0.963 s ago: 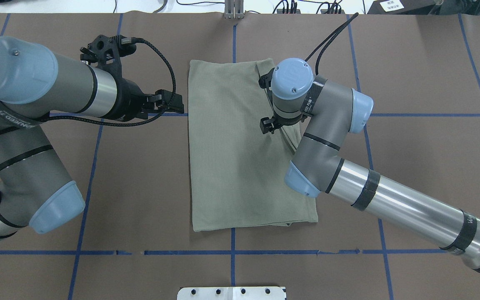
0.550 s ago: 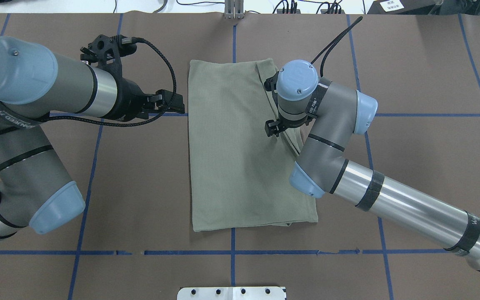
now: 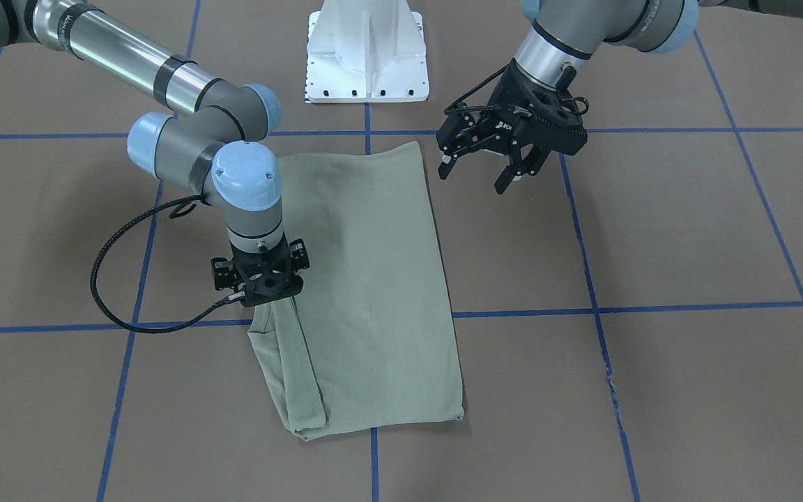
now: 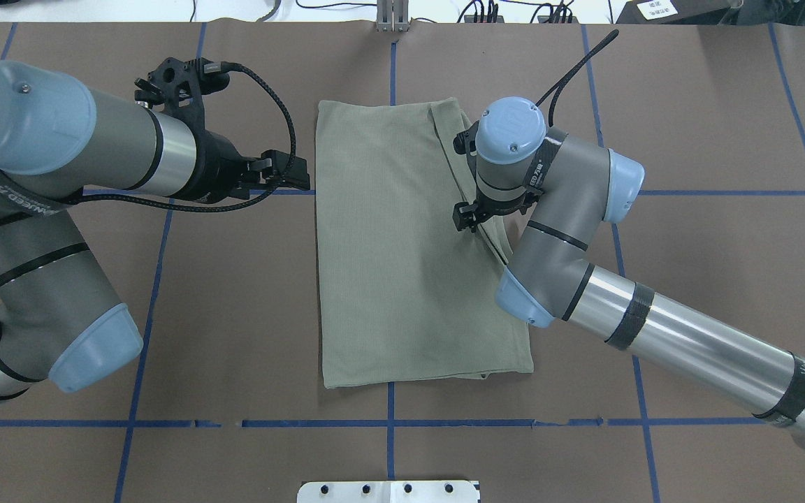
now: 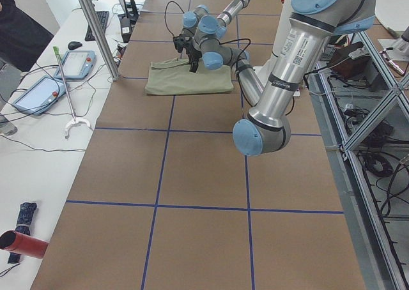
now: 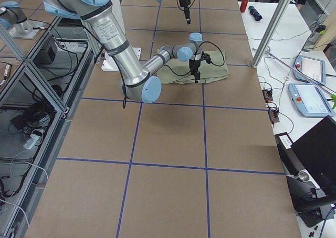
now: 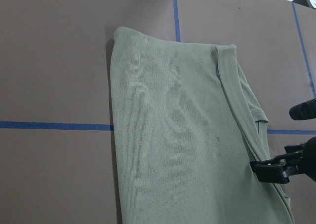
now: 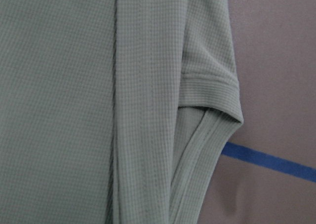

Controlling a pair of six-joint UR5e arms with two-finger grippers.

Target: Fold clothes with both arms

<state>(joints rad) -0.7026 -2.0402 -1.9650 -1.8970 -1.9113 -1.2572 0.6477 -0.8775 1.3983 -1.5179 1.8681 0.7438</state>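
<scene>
The sage-green knit shirt (image 3: 373, 279) lies folded into a long, narrow rectangle at the middle of the brown table (image 3: 652, 383), straddling the blue tape lines (image 3: 652, 307). In the front-facing view its left long edge carries a folded-over strip with a ribbed hem, and this strip lies flat along the shirt, passing under the right pincer (image 3: 262, 282). That pincer points straight down at the left-centre of the frame, over the shirt's edge. Its own camera shows only close-up fabric, but its fingers are wide open and do not have hold of the cloth. The left pincer (image 3: 472, 178) hangs at the upper right of the same view, fingers spread wide and holding nothing, just beside the shirt's far corner but clear of it.
</scene>
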